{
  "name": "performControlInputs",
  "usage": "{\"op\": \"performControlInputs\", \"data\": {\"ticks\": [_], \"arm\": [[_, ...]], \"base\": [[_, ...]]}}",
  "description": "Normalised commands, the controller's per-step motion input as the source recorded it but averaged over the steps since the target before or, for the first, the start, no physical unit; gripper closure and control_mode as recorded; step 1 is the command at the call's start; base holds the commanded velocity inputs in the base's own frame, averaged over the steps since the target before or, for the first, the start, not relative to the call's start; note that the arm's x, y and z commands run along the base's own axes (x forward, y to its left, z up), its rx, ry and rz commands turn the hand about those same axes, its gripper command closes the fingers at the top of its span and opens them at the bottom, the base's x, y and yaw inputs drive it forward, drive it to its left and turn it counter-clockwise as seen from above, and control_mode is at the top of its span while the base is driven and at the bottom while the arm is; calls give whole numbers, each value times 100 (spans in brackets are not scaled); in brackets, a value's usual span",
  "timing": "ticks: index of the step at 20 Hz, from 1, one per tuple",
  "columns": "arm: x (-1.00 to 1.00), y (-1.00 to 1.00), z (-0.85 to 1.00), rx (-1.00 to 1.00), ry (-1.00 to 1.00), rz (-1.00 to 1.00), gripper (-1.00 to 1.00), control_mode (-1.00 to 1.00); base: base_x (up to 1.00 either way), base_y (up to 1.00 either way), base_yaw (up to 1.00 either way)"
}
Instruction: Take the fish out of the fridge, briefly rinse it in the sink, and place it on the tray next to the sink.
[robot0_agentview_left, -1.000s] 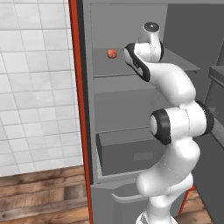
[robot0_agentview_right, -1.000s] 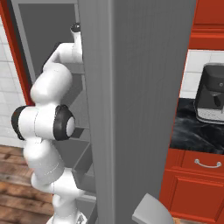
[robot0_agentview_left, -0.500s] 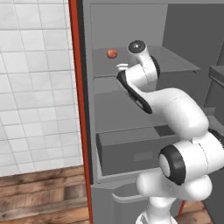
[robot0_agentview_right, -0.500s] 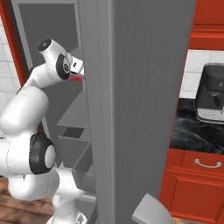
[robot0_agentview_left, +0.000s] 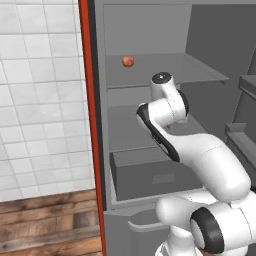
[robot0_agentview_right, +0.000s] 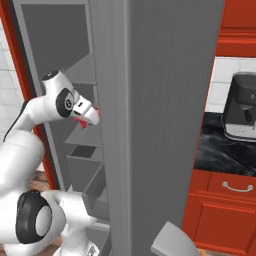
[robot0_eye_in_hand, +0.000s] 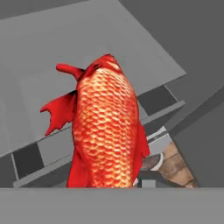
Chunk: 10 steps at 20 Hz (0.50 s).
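The fish, bright red-orange with clear scales, rises from the bottom of the hand view right between my hidden fingertips, hanging clear of the grey shelf behind it. My gripper is shut on it inside the fridge. Red bits of the fish stick out under the hand. In the left base view my arm covers the hand; a red speck of fish shows at the middle shelf. The sink and tray are out of view.
A round reddish ball lies on the upper shelf. A grey drawer box sits under the middle shelf. The orange-red fridge edge borders a white tiled wall. A coffee machine stands on the black counter to the right.
The hand has come down from the upper shelf by the ball to the middle shelf's height, with the fish moving along in it.
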Motion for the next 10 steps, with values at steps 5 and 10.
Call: {"op": "performControlInputs", "data": {"ticks": [5,10], "arm": [[-81,-10,-100,8,37,14,100,-100],[0,0,0,0,0,0,100,100]], "base": [[0,0,0],[-52,1,61]]}}
